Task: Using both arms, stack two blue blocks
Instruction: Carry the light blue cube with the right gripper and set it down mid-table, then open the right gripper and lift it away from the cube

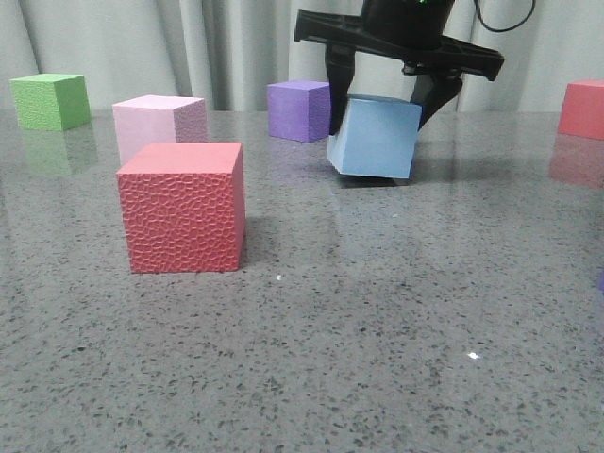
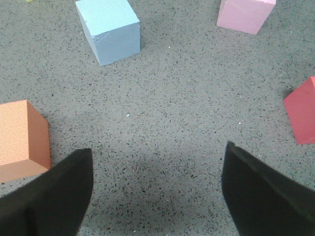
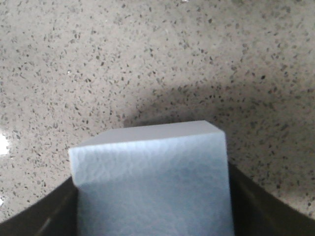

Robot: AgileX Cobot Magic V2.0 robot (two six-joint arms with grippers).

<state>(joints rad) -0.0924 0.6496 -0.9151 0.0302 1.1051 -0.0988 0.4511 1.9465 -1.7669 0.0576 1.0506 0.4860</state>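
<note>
Matte, finely grained foam on held blue block (image 1: pixel 376 138); coarser pebbled texture on red cube (image 1: pixel 181 209). Polished, reflective speckled grey stone tabletop (image 1: pixel 377 359). Dull black gripper fingers (image 2: pixel 54 196).

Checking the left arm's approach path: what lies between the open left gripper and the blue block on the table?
In the left wrist view, only bare speckled table lies between the left gripper and the blue block.

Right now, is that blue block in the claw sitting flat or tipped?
Tipped. The blue block hangs tilted between the right claw's fingers, its lower edge angled above the table.
</note>
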